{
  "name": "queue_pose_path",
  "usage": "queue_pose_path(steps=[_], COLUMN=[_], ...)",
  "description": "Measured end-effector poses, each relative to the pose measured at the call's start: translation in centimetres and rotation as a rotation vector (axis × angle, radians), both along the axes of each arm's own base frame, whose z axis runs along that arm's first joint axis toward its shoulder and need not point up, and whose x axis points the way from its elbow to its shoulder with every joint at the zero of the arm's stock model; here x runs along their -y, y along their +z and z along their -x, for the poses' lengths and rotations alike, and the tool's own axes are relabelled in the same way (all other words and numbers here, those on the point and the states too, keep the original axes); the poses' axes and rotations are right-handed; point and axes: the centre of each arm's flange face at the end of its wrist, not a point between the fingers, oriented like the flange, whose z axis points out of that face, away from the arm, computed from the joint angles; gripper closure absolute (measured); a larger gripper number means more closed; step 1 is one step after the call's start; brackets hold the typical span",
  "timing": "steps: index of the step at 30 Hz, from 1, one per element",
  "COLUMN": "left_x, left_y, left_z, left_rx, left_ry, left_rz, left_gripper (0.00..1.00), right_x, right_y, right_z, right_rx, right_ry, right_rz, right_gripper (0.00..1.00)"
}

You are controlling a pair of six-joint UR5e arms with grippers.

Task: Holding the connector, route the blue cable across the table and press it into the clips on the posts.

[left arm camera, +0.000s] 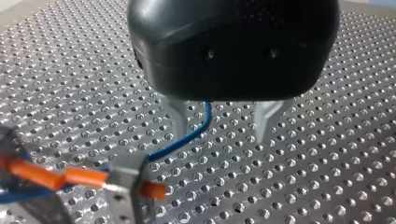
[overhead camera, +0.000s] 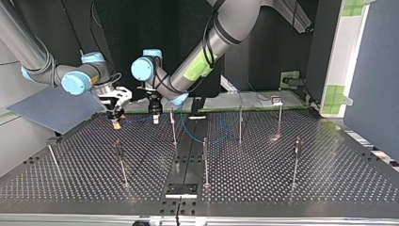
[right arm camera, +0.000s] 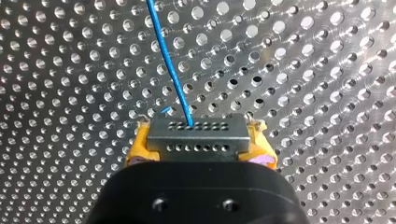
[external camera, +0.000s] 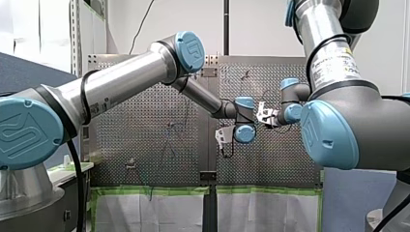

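My right gripper (right arm camera: 198, 147) is shut on a grey connector (right arm camera: 197, 133), its yellow pads on both ends. The blue cable (right arm camera: 168, 56) runs out of the connector across the perforated table. My left gripper (left arm camera: 220, 136) hangs just above the table, its metal fingers (left arm camera: 180, 122) apart. The cable (left arm camera: 196, 133) passes between them, close to one finger, not pinched. Beside it in that view is a metal bracket with orange pieces. In the top view both grippers, right (overhead camera: 115, 117) and left (overhead camera: 154, 113), work side by side at the far left.
Several thin posts stand on the table (overhead camera: 329, 179) with clips at their tops, such as a post (overhead camera: 173, 125) by the left gripper, a second post (overhead camera: 205, 160) and a third post (overhead camera: 296, 160). Slack blue cable (overhead camera: 197, 136) loops between the middle posts.
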Motion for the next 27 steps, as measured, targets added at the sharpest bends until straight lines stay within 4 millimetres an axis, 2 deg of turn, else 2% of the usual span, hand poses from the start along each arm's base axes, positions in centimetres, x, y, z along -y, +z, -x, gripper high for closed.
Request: queue_pose_path(steps=[1, 2, 3, 4, 12, 19, 27], left_x=[0.0, 0.0, 0.0, 0.0, 0.4, 0.5, 0.1], left_y=[0.0, 0.0, 0.0, 0.0, 0.4, 3.0, 6.4], left_z=[0.0, 0.0, 0.0, 0.0, 0.5, 1.0, 1.8], left_rx=[-0.001, -0.001, -0.001, -0.002, -0.008, -0.017, -0.031], left_ry=[0.001, 0.002, 0.002, 0.002, 0.000, 0.011, 0.018], left_rz=[-0.001, -0.001, -0.001, -0.002, -0.002, 0.008, 0.019], left_gripper=[0.52, 0.64, 0.64, 1.00, 1.00, 1.00, 1.00], right_x=[0.0, 0.0, 0.0, 0.0, 0.1, 0.3, 0.2], right_y=[0.0, 0.0, 0.0, 0.0, 0.2, 0.9, 4.8], right_z=[0.0, 0.1, 0.1, 0.1, 0.0, 0.0, 0.0], right_rx=[0.000, 0.000, 0.001, 0.001, 0.001, -0.008, -0.003], right_ry=[0.000, 0.001, 0.002, 0.003, 0.010, 0.012, 0.011], right_rz=[0.000, 0.000, 0.000, -0.001, -0.001, -0.006, 0.020], right_gripper=[1.00, 1.00, 1.00, 1.00, 1.00, 1.00, 1.00])
